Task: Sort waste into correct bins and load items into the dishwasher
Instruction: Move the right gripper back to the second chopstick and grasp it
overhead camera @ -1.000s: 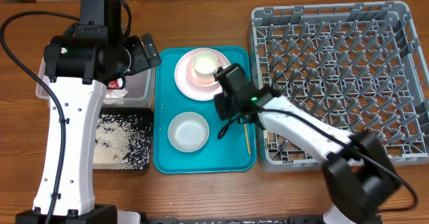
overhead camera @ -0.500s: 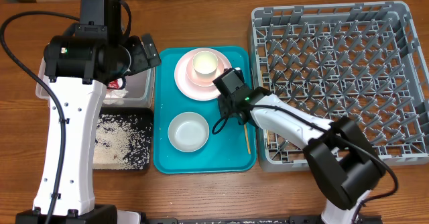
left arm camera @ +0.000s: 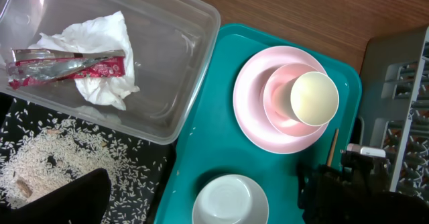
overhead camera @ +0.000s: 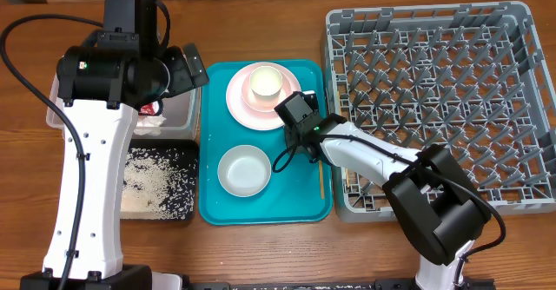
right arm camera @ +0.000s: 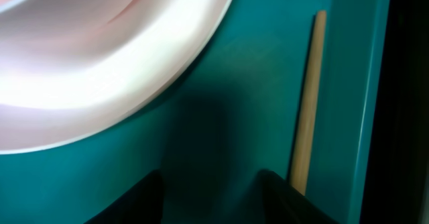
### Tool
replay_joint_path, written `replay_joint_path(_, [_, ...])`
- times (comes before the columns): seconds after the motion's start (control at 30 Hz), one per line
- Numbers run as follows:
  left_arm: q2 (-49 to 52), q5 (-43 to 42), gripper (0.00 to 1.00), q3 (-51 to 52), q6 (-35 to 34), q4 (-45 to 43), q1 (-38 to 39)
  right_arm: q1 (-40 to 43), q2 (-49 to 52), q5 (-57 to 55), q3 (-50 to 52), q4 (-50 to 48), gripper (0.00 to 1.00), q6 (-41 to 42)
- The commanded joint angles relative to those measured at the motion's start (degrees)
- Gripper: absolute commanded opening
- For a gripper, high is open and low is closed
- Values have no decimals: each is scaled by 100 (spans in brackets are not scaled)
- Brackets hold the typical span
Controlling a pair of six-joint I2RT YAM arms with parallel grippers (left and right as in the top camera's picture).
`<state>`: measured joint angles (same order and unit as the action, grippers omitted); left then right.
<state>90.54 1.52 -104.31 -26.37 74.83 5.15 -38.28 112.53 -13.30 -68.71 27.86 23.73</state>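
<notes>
Wooden bench (overhead camera: 261, 12) carrying all items, seen from overhead and from both wrists.

Grey dish rack (overhead camera: 417, 14) with lattice base and upright pegs, at the right of the bench.

Left arm (overhead camera: 87, 168), white and black, reaching over the clear tub. Its hand (overhead camera: 187, 69) hangs above the tub's right edge, spread wide and holding nothing.

Right arm (overhead camera: 373, 155), extending from the bench's near edge across the rack's front left corner.

Teal tray (overhead camera: 295, 199), between the rack and the two bins.

Clear tub (left arm camera: 167, 63), left of the teal tray at the far side.

Black tray (overhead camera: 189, 186), directly in front of the tub.

Pink plate (left arm camera: 251, 117), on the far half of the teal tray.

White bowl (overhead camera: 244, 170), on the near half of the teal tray, apart from the plate.

Second bowl (left arm camera: 278, 106), pink-tinted in this light, sitting on the plate.

Right hand (right arm camera: 211, 200), low over the teal tray between the plate's rim and the chopstick. Its fingers stand partly apart with only tray surface between them; whether they touch the tray cannot be told.

Cup (left arm camera: 314, 98), upright inside the second bowl.

Napkin (left arm camera: 100, 56), crumpled, in the tub.

Red wrapper (left arm camera: 67, 66), lying across the napkin.

Chopstick (right arm camera: 305, 103), along the teal tray's right wall.

Rice grains (left arm camera: 40, 163), scattered over the black tray.
</notes>
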Motion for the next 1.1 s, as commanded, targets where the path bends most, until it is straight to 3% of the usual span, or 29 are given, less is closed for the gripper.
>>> replay_joint_path(0.0, [22, -4, 100, -35, 109, -4, -26, 9, -70, -105, -166, 188, 49, 28])
replay_joint_path(0.43, [22, -4, 100, -35, 109, -4, -26, 11, -577, -702, -153, 601, 49, 260])
replay_joint_path(0.57, [22, -4, 100, -35, 109, -4, -26, 9, -568, -699, 61, 503, 49, 664])
replay_joint_path(1.07, [22, -4, 100, -35, 107, -4, -26, 11, -568, -505, 538, -61, 48, 675])
